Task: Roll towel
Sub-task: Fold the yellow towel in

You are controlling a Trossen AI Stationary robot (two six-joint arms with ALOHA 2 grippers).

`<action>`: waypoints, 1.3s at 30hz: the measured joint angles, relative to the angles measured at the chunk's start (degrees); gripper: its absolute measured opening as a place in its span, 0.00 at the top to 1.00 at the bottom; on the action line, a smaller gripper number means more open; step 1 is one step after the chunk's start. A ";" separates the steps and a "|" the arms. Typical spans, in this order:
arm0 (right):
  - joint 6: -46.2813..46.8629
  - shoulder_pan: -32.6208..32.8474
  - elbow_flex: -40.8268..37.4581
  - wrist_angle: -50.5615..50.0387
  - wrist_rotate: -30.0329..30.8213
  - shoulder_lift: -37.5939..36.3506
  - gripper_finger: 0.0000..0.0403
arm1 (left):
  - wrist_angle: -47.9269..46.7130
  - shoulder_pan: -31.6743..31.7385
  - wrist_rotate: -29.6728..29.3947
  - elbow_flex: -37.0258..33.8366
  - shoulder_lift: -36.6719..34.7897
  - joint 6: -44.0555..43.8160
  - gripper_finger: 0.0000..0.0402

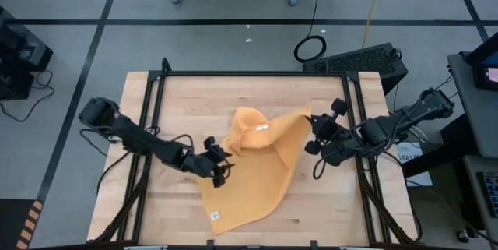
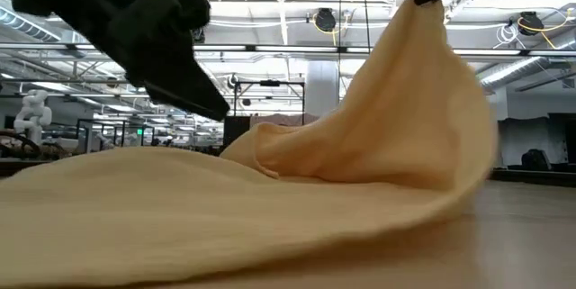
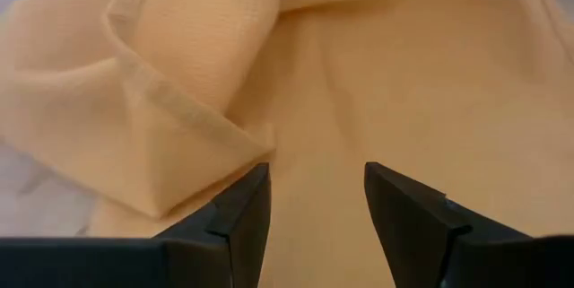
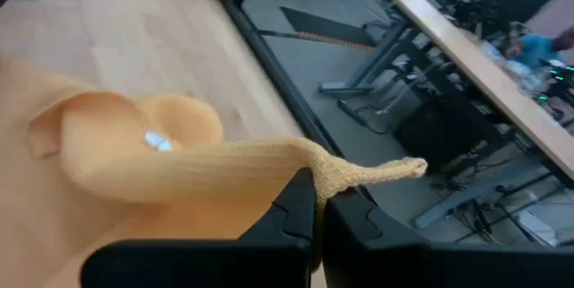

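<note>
Looking down from above, the towel (image 1: 253,168) sits in the centre of the wooden table (image 1: 179,98), a mustard-yellow sheet running from the middle of the frame down toward the lower edge, where its small white tag (image 1: 216,215) shows near the bottom corner. The cloth is not flat: its upper right corner is lifted off the wood, and the upper left part is bunched into a soft fold.

The right gripper (image 1: 311,121), at centre right of the overhead frame, is clenched on that raised corner; in its wrist view the two fingers (image 4: 287,221) are pressed together with the towel's hem (image 4: 377,173) pinched between them, a short tail of fabric poking out past the tips. In the low view the cloth climbs to a peak at the upper right of the frame, right under that gripper.

The left gripper (image 1: 218,166) is at the towel's left edge, centre left in the overhead frame. Its fingers (image 3: 238,221) stand apart with nothing between them, hanging over the cloth beside a folded hem.

Room to move: bare wood lies open on the left and across the top of the table, and more at lower right. A black frame rail (image 1: 257,73) borders the tabletop.
</note>
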 joint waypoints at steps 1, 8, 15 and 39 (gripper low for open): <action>-0.02 -0.27 0.00 0.14 0.21 0.00 1.00 | 3.09 0.61 -0.25 0.02 1.78 -0.02 0.53; -1.51 -1.54 0.00 1.38 0.12 0.00 1.00 | 10.56 3.32 2.00 0.12 9.17 -3.27 0.53; -1.44 -1.54 0.00 1.46 -0.07 0.00 1.00 | 12.28 6.73 -7.15 0.43 10.87 -4.98 0.53; -2.36 -1.52 0.00 1.46 -0.06 0.02 1.00 | 14.07 21.95 9.08 0.35 5.49 17.19 0.98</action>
